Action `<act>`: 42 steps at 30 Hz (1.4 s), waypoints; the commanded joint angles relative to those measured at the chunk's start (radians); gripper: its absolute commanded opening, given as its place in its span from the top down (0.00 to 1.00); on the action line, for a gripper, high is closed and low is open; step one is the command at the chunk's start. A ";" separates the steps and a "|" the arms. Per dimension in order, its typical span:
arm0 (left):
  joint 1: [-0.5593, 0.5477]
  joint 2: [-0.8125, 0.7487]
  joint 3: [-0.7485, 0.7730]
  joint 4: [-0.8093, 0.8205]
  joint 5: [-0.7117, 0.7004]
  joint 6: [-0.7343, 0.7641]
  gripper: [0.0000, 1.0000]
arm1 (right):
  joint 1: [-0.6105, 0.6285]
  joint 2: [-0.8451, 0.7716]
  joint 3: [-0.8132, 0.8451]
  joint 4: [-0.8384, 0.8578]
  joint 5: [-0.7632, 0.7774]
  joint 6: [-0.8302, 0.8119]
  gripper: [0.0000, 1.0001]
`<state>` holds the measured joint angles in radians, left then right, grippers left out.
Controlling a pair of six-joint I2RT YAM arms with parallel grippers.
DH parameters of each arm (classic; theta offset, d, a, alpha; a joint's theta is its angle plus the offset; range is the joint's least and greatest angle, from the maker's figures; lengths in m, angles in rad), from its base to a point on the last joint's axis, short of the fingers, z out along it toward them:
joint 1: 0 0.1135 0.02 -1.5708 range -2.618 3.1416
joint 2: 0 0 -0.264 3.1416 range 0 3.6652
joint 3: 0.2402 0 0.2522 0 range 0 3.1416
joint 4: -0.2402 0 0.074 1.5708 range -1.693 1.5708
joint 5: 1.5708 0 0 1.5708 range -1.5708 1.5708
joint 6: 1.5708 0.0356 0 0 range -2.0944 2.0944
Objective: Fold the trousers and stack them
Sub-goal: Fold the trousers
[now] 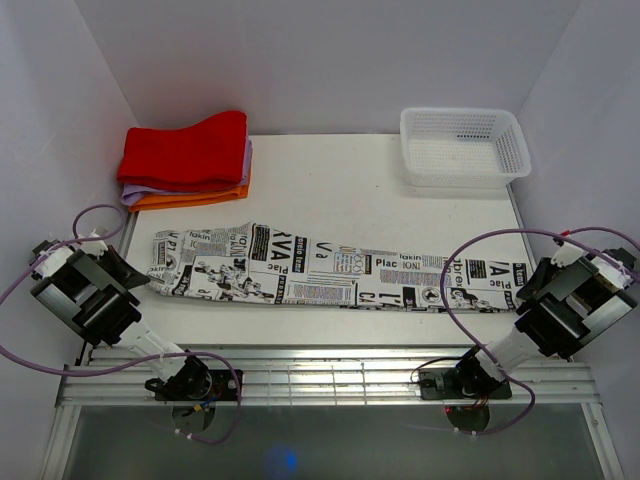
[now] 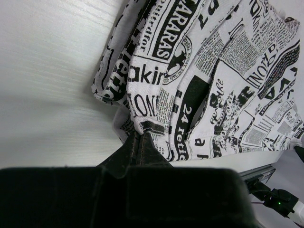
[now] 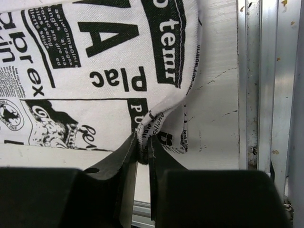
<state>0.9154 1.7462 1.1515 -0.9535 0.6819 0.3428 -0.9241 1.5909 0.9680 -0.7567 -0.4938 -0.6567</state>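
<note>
While the trousers [image 1: 330, 268] lie stretched flat across the middle of the table [image 1: 330, 190], the left gripper [image 2: 141, 135] is clenched on the fabric edge at their left end. The right gripper [image 3: 144, 142] pinches a fold of cloth at their right end. Folded red, purple and orange cloths [image 1: 185, 155] sit back left, a white basket [image 1: 512, 150] back right.
</note>
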 commanded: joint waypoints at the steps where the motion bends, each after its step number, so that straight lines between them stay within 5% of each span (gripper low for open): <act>1: 0.011 -0.017 0.005 0.033 0.039 0.007 1.00 | -0.005 0.007 -0.021 -0.001 -0.016 0.054 0.83; 7: 0.011 -0.022 0.007 0.030 0.041 0.007 1.00 | -0.005 0.032 -0.081 0.097 0.060 0.083 0.51; 15: 0.011 -0.017 0.020 0.022 0.034 0.010 1.00 | -0.005 0.055 -0.111 0.151 0.104 0.088 0.44; 18: 0.011 -0.016 0.028 0.022 0.030 0.010 1.00 | -0.005 0.052 -0.117 0.146 0.115 0.091 0.29; 32: 0.011 0.007 0.249 -0.018 0.022 0.071 1.00 | -0.004 0.057 -0.189 0.253 0.302 0.034 0.18; 42: 0.011 0.065 0.195 0.027 0.010 0.075 1.00 | -0.002 0.081 -0.186 0.254 0.302 0.032 0.16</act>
<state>0.9123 1.8076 1.3560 -1.0046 0.6945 0.3958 -0.9028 1.5688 0.8474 -0.6548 -0.4778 -0.5640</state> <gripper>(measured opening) 0.008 0.831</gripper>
